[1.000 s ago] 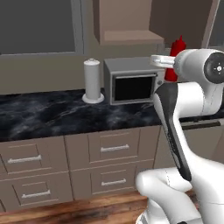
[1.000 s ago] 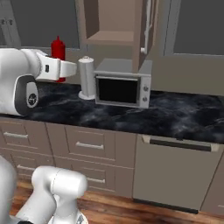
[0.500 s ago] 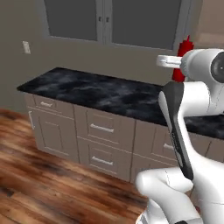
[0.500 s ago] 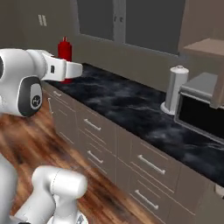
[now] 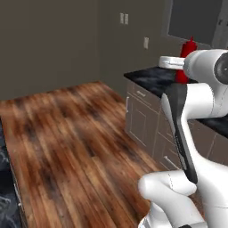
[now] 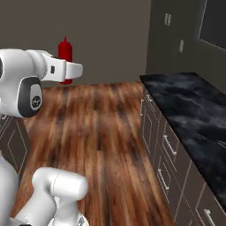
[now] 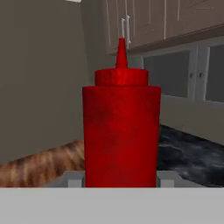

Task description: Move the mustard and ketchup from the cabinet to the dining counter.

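Note:
My gripper (image 7: 121,179) is shut on the ketchup (image 7: 121,131), a red squeeze bottle with a pointed cap, and holds it upright in the air. The left base view shows the ketchup (image 5: 189,48) behind my white hand at the upper right. In the right base view the ketchup (image 6: 65,49) rises above the hand at the upper left. A strip of black veined marble at the far left edge is the dining counter (image 5: 3,196). Wall cabinets (image 7: 144,19) with grey bar handles hang behind the bottle. The mustard is out of view.
Wood floor (image 5: 67,142) spreads ahead of the base. A black marble worktop (image 6: 194,106) over brown drawers (image 6: 165,150) runs along the right. The same worktop (image 5: 151,75) ends at a corner in the left base view. Brown panels (image 6: 13,141) stand low left.
Both base views have swung round with the base: the microwave and paper roll have left the picture, and floor and bare wall have come in. The ketchup stays in my gripper.

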